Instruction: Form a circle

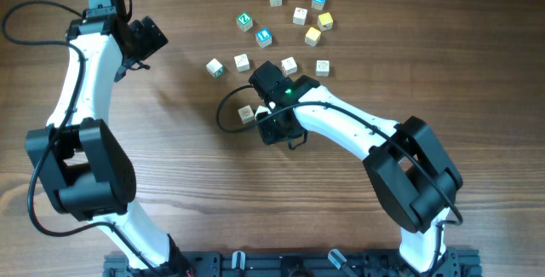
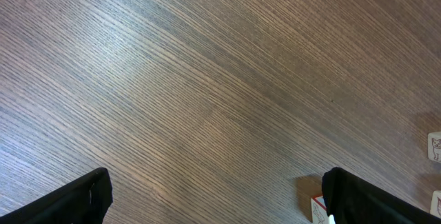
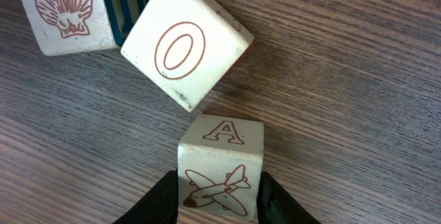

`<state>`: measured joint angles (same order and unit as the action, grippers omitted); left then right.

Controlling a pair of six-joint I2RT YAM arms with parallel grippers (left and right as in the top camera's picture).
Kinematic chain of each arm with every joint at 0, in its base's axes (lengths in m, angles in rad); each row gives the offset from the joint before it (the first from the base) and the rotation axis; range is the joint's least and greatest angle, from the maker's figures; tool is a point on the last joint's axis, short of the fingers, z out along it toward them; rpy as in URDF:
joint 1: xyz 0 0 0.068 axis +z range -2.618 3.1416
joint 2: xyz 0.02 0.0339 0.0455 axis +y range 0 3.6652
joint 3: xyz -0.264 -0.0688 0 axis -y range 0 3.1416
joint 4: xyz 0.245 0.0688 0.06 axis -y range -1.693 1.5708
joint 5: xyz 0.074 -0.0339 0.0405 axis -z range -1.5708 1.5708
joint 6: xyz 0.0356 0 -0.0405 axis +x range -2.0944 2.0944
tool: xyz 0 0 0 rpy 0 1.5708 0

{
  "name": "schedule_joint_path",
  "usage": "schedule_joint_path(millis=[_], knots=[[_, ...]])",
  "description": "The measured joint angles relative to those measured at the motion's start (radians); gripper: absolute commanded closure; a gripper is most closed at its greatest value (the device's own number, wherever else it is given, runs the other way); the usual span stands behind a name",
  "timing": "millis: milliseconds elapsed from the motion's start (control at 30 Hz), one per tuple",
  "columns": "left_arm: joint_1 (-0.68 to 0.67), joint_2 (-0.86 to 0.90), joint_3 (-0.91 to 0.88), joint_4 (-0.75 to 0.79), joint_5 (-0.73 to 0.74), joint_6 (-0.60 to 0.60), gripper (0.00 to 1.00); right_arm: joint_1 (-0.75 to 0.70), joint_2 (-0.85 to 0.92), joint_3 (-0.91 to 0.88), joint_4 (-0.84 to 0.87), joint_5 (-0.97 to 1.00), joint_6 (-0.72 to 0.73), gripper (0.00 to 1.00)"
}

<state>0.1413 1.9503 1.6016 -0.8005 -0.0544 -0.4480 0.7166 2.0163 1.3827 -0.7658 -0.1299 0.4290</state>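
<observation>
Table: wood grain, and it carries everything.

Left arm runs up the left side. Right arm bends in toward the middle.

Left gripper: we see both fingers spread as wide as they go, with nothing held.

Right gripper: the fingers are closed partway on a cream cube marked A. One finger presses each side face, and the airplane face is toward the camera.

Circle: not closed. We note cream cubes and two yellow cubes in a loose scatter beyond the right fingers, well apart from the left fingers.

Just ahead of the right fingertips an O cube sits turned cornerwise. Its corner is very near the held cube; we cannot tell whether they touch.

A shell cube sits farther ahead, beside the O cube.
</observation>
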Motion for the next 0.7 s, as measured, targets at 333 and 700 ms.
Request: schedule_joint_path(millis=[333,700], knots=[[0.0,0.0,0.0,0.0,0.0,0.0,0.0,0.0,0.0,0.0,0.014,0.0,0.005,0.64],[0.0,0.0,0.0,0.0,0.0,0.0,0.0,0.0,0.0,0.0,0.021,0.002,0.021,0.65]])
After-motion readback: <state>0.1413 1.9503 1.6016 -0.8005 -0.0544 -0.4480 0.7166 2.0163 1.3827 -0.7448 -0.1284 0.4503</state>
